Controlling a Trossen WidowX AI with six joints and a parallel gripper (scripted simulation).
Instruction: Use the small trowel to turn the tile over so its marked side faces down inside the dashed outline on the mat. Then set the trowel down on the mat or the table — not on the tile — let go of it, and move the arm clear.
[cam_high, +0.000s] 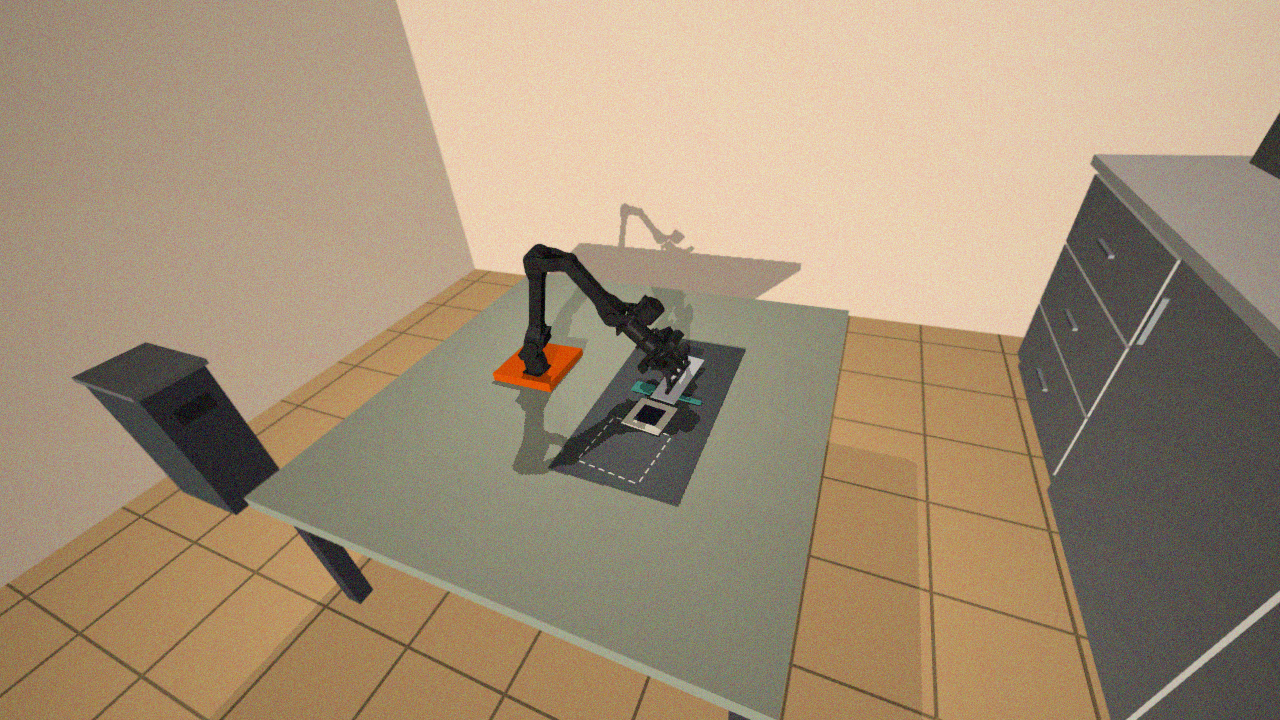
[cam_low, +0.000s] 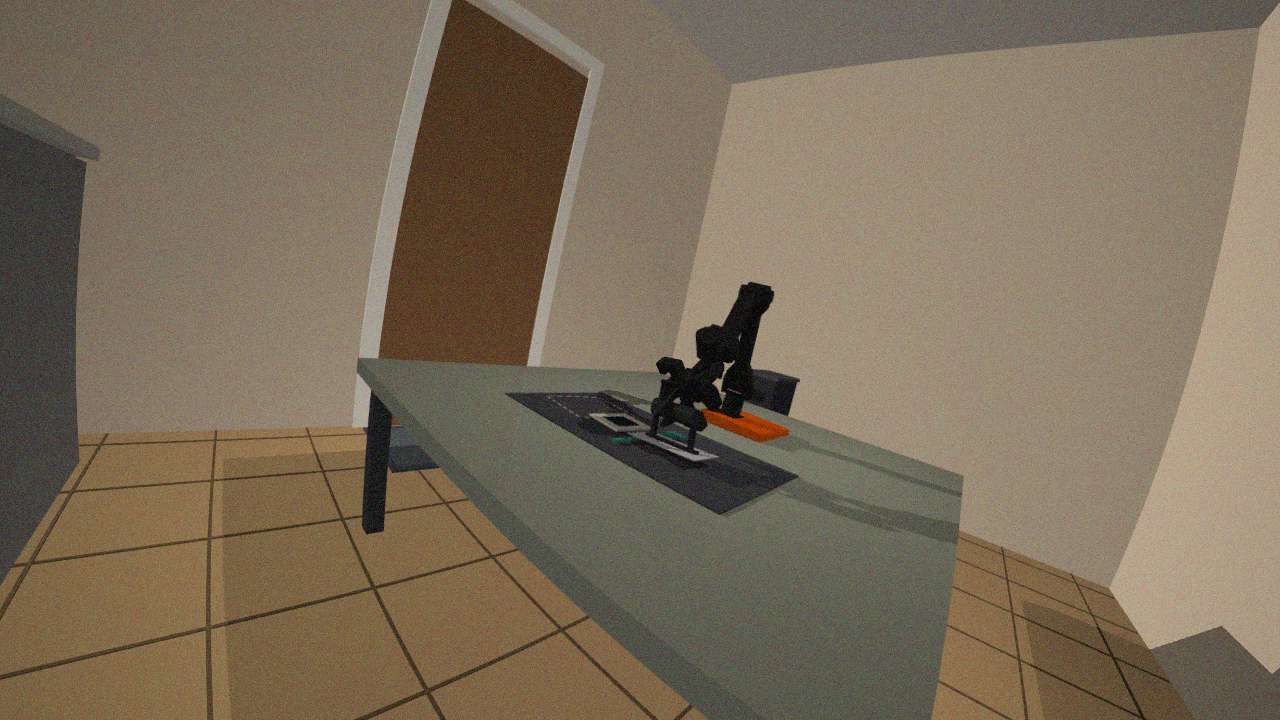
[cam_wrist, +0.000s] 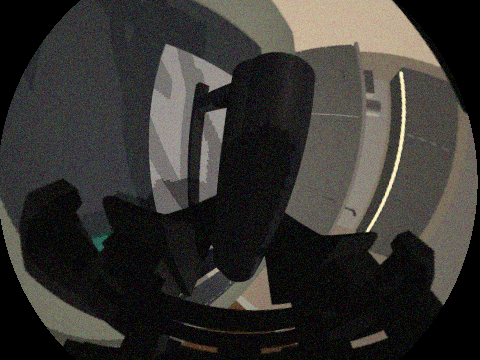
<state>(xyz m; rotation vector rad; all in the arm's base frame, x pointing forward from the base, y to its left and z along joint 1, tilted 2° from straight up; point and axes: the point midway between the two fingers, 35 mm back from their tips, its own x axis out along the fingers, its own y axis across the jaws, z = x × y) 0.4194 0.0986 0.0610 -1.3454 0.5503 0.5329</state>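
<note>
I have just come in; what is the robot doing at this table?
A black robot arm has its gripper closed on the trowel, whose pale blade is low over the dark mat. The blade points towards the tile. The tile lies beside the dashed outline, with its dark mark facing up, so it is not turned over. A green strip is near the blade.
</note>
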